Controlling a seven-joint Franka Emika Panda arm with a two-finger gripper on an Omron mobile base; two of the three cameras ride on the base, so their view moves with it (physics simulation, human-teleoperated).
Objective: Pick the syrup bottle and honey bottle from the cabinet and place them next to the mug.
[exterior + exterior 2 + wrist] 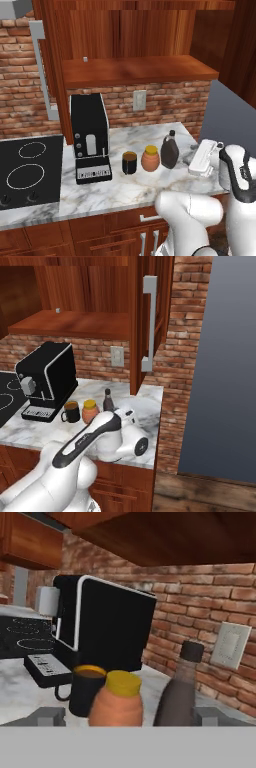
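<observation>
Task status: both bottles are standing beside the mug on the tabletop; the placing work appears complete.

The tall dark brown syrup bottle [170, 150] with its black cap and the squat orange-tan honey bottle [150, 158] with its yellow cap are standing upright on the white marble tabletop [120, 192], in a row with the small dark cylindrical mug [129, 163]; the honey bottle is sitting between the mug and the syrup bottle, close to each. The shelf of the dark reddish-brown wooden wall cabinet [135, 70] is carrying neither bottle. The white two-finger end effector [203, 159] is hovering just beside the syrup bottle with its jaws spread wide and gripping nothing. Judged from this layout, no bottle is left to fetch; only withdrawal of the arm is remaining. The black coffee machine [90, 137] is standing on the mug's other side.
</observation>
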